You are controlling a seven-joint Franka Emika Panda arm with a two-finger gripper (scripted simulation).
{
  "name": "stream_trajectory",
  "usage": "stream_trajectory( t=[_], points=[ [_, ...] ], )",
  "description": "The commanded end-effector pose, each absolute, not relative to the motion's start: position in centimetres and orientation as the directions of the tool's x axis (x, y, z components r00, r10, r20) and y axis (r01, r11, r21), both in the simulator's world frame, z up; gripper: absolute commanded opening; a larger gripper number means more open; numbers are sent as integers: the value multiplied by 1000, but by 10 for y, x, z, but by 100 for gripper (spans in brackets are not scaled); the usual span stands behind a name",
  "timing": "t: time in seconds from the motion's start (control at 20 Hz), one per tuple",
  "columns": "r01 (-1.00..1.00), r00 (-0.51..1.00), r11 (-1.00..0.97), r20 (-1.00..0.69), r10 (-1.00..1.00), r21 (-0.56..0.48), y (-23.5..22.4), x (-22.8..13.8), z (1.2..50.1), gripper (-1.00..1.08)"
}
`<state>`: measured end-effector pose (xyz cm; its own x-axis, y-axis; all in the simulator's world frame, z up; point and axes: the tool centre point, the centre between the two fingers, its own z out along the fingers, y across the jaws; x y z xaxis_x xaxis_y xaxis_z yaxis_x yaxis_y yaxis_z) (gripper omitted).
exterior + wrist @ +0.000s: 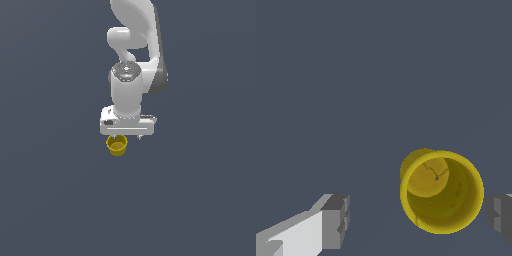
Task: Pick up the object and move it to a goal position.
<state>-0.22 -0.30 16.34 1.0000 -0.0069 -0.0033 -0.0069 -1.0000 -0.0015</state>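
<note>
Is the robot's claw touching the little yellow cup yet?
Apart. In the wrist view, the open gripper has grey floor showing between the yellow cup and each of its fingers.

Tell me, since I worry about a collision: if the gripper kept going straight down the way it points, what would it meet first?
Probably the yellow cup. It sits between the fingers of the open gripper, off-centre toward one finger, so that pad might clip the rim; depth is unclear.

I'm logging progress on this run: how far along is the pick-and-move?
Done: the gripper is positioned over the yellow cup, jaws open. In hand: the cup sits between the fingers, nearer one than the other, not yet gripped. Left: closing, lifting, and carrying it to the goal, which no view shows.
</note>
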Motion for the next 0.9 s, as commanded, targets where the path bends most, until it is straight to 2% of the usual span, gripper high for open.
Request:
stream_trajectory(
  t=[0.0, 0.85],
  points=[
    [-7, 1000, -1000, -3, -7, -1, -3, -2, 163, 28],
    [38, 999, -999, -25, 38, 10, -23, 0, 163, 28]
  ],
)
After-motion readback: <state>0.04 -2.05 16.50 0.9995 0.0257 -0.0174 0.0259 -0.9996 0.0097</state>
